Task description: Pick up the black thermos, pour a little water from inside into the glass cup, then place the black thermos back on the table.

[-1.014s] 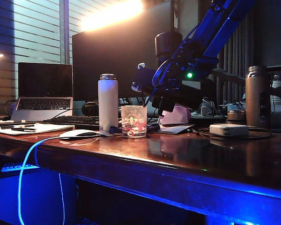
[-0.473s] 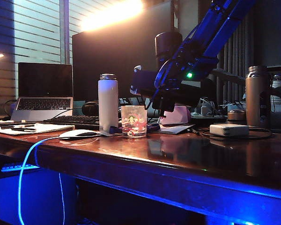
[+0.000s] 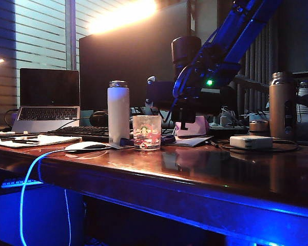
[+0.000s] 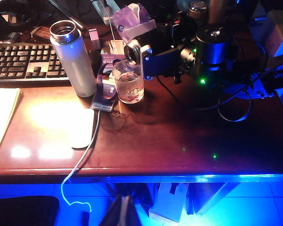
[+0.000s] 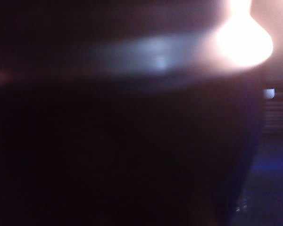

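- Thermos (image 3: 185, 48) first: the black bottle is off the table (image 3: 205, 169), tipped nearly level in my right gripper (image 3: 187, 97), its shiny top (image 4: 212, 34) by the cup.
- My right fingers are spread wide around its body, pinching it; the right wrist view is filled by the dark wall of the bottle, so I see little else there.
- Glass cup (image 3: 146, 132) stands on the table just beside the thermos, at about eight o'clock from it in the exterior view, with some water in it.
- Step, as I judge it: I am at the pour, with the bottle tipped at the cup. Next move calls for finishing the pour into the cup.
- My right arm slopes down from one o'clock, wrist over the table's far side.
- White bottle (image 3: 118, 111) stands at nine o'clock of the cup.
- My left gripper's fingers are shut.
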Tool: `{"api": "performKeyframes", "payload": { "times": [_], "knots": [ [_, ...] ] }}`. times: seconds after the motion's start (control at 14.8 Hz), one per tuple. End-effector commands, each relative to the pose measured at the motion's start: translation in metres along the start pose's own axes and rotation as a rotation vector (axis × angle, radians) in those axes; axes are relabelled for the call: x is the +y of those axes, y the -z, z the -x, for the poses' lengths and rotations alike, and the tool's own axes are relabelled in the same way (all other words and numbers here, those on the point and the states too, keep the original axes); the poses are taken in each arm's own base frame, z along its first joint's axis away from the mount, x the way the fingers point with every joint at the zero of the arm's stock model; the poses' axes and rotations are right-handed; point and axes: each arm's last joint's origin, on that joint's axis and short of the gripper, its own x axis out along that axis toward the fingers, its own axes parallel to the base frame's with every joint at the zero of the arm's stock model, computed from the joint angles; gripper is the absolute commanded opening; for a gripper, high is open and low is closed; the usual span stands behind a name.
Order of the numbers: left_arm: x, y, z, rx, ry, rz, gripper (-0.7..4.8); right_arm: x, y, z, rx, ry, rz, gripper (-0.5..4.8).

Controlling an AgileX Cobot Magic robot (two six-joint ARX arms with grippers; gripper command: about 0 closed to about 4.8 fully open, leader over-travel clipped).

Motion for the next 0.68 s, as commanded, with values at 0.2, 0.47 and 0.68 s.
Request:
{"api": "performKeyframes", "payload": {
  "times": [0.2,0.47,0.68],
  "knots": [
    [-0.0002,-0.0012,0.0007,-0.014,0.0,-0.005,-0.02,-0.0143,-0.0025,0.0013,-0.025,0.064,0.061,1.48],
    [-0.0003,-0.0012,0.0008,-0.014,0.0,-0.005,-0.02,-0.0143,-0.0024,0.0013,-0.023,0.065,0.074,1.47],
    [-0.0003,-0.0012,0.0008,-0.014,0.0,-0.005,-0.02,-0.0144,-0.0019,0.0011,-0.016,0.065,0.068,1.47]
  ]
}}
